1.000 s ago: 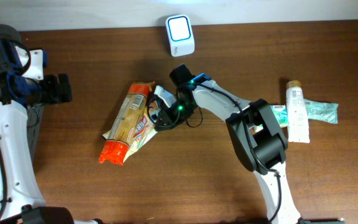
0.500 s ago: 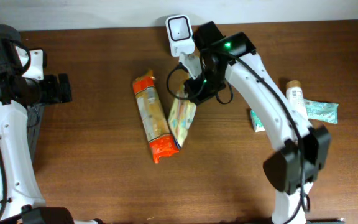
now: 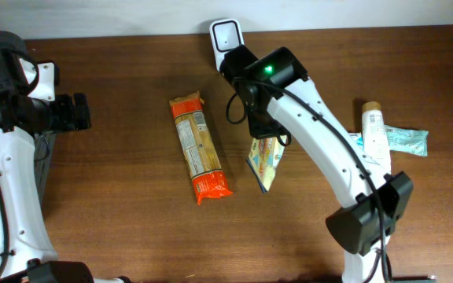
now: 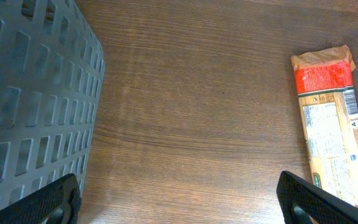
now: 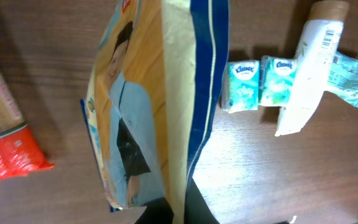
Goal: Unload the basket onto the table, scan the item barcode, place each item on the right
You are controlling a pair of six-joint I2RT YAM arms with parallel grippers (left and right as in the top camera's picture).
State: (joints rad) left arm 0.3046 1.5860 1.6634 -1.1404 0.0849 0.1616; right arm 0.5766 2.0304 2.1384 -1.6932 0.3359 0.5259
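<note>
free: table between basket and pasta packet | blocked: right edge, tube across tissue packs

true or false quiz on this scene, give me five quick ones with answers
1. The right hand is shut on the pouch. True.
2. The pasta pack lies in the basket. False: it lies flat on the table, apart from the basket.
3. The left hand is open and holds nothing. True.
4. The tube lies across the tissue packs. True.
5. The scanner sits at the middle of the table. False: it is at the far edge, just beyond the right hand.
</note>
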